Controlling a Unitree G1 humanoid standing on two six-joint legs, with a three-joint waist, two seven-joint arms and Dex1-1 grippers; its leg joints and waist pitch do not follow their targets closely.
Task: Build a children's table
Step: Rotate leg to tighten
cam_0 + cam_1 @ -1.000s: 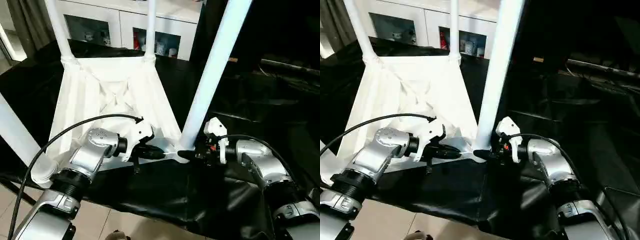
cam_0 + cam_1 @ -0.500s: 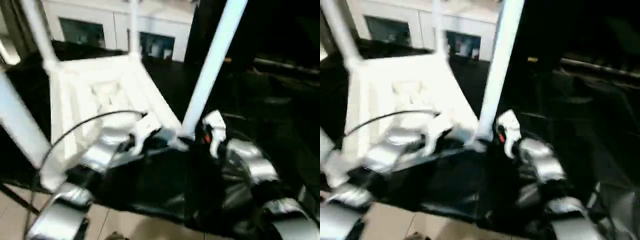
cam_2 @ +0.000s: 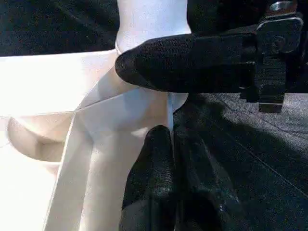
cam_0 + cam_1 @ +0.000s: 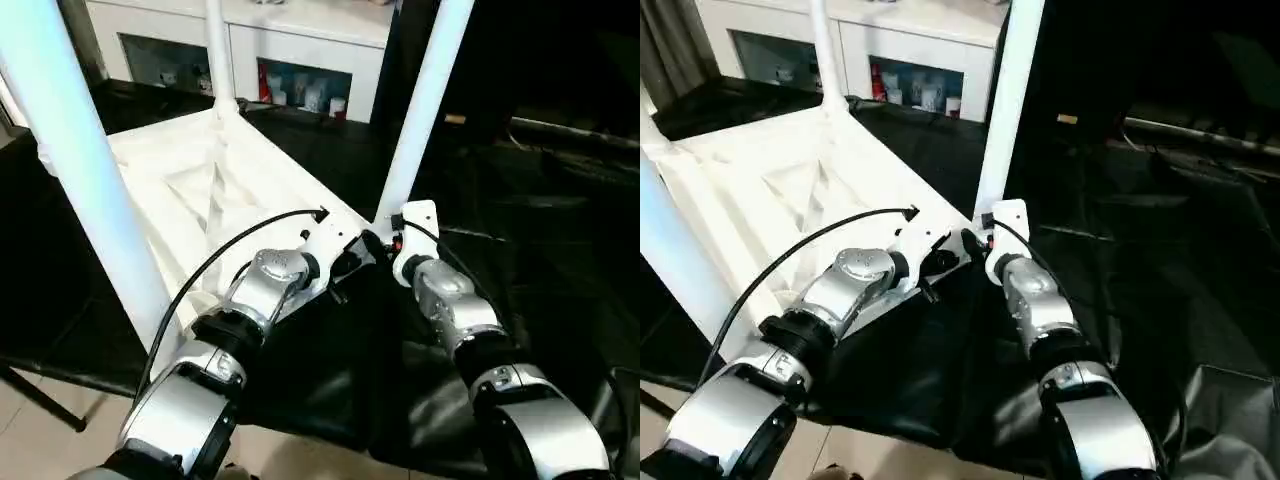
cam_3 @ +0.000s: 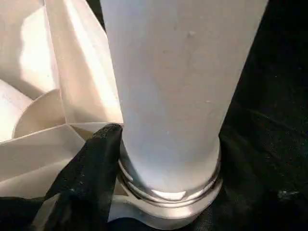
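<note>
Left gripper [image 4: 345, 262] — fingers pinched, at tabletop [image 4: 190, 190] corner. Right gripper [image 4: 383, 243] — spread around leg [image 4: 415, 110] base, forearm from 5 o'clock.

White plastic table top [image 4: 200, 190] lay upside down on black sheet [image 4: 330, 370], round tapered legs [image 4: 418, 110] upright at corners, glass-doored cabinet [image 4: 290, 60] behind.

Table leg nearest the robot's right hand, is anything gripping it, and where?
The right hand clasps that leg at its base, just above the corner socket; the left hand pinches the table top's rim beside it.
</note>
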